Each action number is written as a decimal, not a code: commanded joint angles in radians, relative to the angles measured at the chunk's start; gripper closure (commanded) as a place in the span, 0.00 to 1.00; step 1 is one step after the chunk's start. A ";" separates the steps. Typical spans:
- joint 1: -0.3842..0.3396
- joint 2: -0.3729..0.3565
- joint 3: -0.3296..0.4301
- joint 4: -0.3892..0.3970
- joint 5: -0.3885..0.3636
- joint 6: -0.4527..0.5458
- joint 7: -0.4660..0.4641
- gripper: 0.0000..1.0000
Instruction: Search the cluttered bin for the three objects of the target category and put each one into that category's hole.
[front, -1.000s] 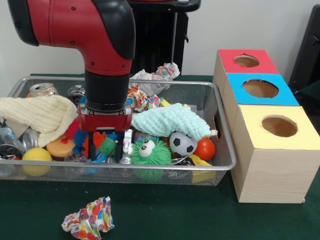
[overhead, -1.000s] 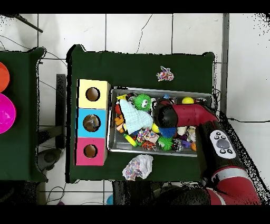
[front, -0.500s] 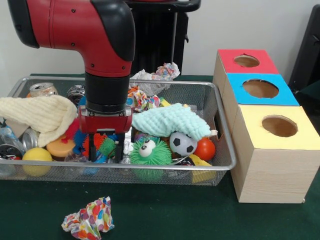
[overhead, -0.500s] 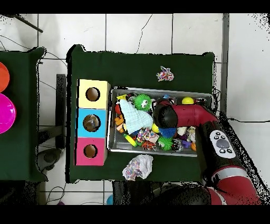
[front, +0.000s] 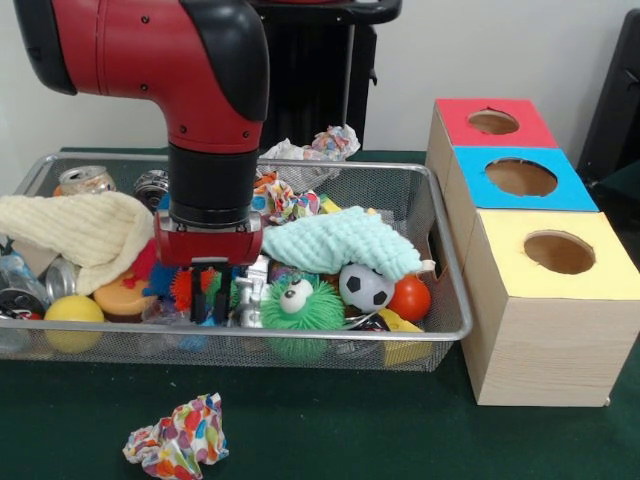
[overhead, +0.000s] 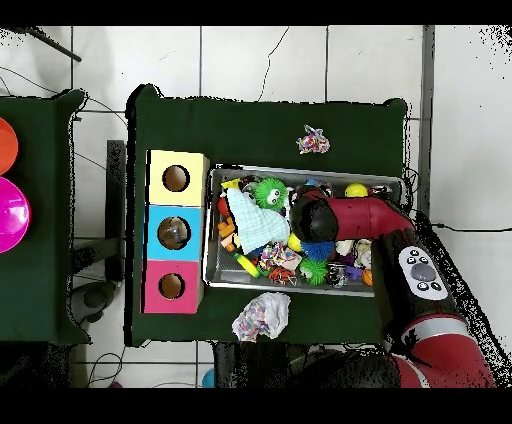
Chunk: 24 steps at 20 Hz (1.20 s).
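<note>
Now the gripper (front: 212, 300) is low in the wire bin (front: 440, 250), pushed down into a bunch of spiky toys (front: 185, 288) in orange, blue and green. It has hardly moved since a second ago. It has slid a tiny bit away from the shiny silver thing (front: 250, 285), its fingers have closed in, and the spiky toys have been nudged a little. I cannot tell how wide it is open, or if it has hold of a toy, because the toys hide its tips. Nothing has been lifted out yet. Just beside it sits a green fuzzy ball with eyes (front: 300, 305), and next to that a little soccer ball (front: 365, 287). The three boxes with the red hole (front: 493, 122), blue hole (front: 520, 177) and yellow hole (front: 559, 252) stand beside the bin. So I think the pick is only starting here.
</note>
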 joint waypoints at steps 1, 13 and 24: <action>-0.014 0.099 0.057 0.030 -0.045 -0.063 0.021 1.00; -0.002 0.087 0.051 0.029 -0.043 -0.047 0.014 1.00; -0.022 -0.108 0.104 0.098 0.075 0.188 -0.056 1.00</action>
